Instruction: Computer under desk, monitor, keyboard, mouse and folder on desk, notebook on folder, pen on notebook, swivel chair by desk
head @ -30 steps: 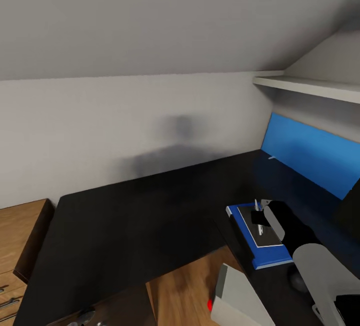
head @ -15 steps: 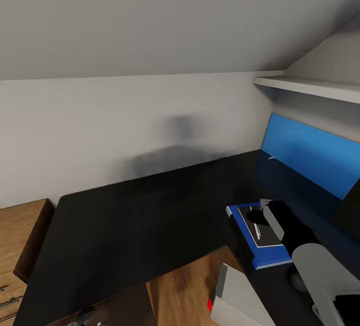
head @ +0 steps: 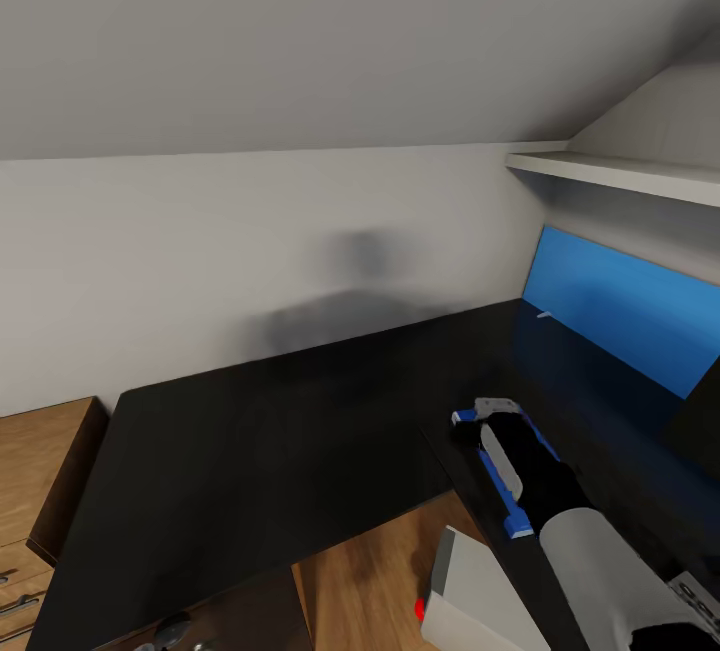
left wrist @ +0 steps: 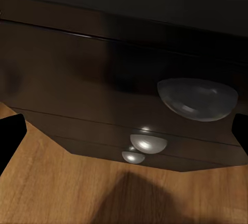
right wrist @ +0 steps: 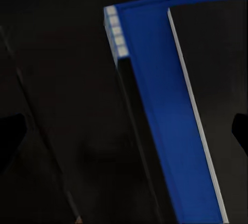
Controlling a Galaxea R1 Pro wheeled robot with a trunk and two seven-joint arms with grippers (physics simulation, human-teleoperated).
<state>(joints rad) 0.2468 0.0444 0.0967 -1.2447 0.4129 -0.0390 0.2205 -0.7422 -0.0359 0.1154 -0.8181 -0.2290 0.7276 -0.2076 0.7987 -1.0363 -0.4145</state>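
Reaching over the desk's black surface (head: 260, 451), the right arm (head: 540, 476) covers most of the blue folder (head: 518, 523), which lies flat near the inner corner edge. In the right wrist view the folder (right wrist: 160, 110) carries a dark notebook (right wrist: 217, 95), and the jaws stand apart. The left jaws, also apart, face the desk's dark drawers (left wrist: 103, 79) with round knobs (left wrist: 197, 99). The grey computer (head: 480, 596) sits below.

Right arm swings in over the stack
The right claw (head: 497, 409) now covers the blue folder (head: 519, 523) and the notebook.
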